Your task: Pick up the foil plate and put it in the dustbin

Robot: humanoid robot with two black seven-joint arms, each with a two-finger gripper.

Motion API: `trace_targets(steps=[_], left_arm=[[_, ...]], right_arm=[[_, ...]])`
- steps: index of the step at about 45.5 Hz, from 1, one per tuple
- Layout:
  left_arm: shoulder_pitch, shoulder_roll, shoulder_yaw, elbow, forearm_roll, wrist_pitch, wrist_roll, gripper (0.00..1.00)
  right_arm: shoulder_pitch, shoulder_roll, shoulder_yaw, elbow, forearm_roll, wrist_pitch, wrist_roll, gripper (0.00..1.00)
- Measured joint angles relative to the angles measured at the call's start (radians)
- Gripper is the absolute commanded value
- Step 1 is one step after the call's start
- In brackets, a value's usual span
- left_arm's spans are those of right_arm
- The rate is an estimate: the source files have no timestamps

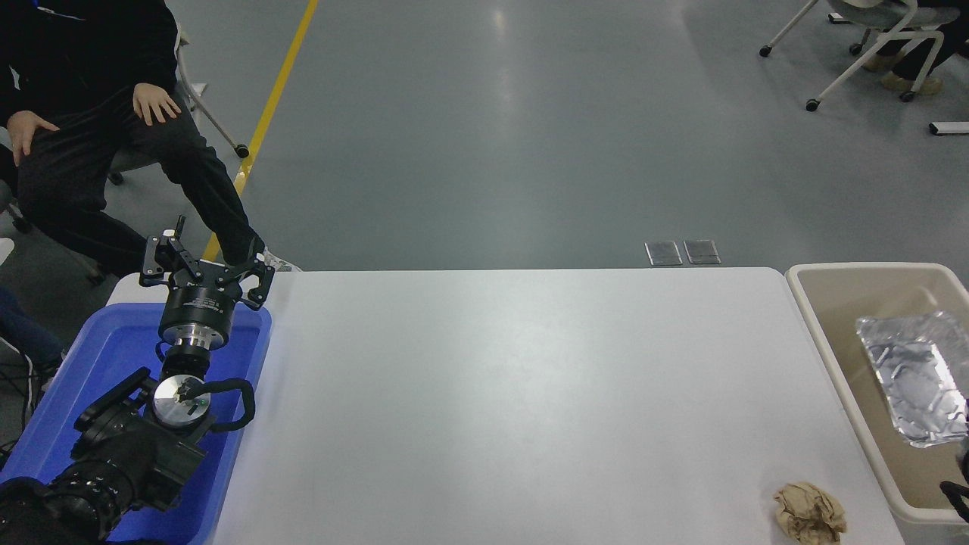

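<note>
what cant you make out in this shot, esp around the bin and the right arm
Head view only:
- Right gripper: just a black sliver at the right edge; its fingers are out of view.
- Foil plate: in the dustbin, but whether it has come to rest is unclear.
- Dustbin's right side: cut off by the frame.

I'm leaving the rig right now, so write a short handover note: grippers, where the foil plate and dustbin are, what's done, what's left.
Left gripper: parked at the table's left over the blue tub, open, empty.
Right gripper: only a black sliver shows at the lower right edge; cannot tell its state.
Foil plate: inside the dustbin, tilted; cannot tell if it is released.
Done: plate is in the bin.
Left: pull the right arm back. A paper ball remains on the table.
</note>
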Motion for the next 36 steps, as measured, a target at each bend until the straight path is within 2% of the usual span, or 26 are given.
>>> trace_targets(steps=[22, 36], left_arm=[[0.0, 0.0, 0.0, 0.0, 0.0, 0.0, 0.0, 0.99], [0.0, 0.0, 0.0, 0.0, 0.0, 0.0, 0.0, 0.99]], right_arm=[[0.138, -0.03, -0.01, 0.012, -0.036, 0.024, 0.0, 1.0], [0.321, -0.114, -0.018, 0.173, -0.232, 0.03, -0.001, 1.0]])
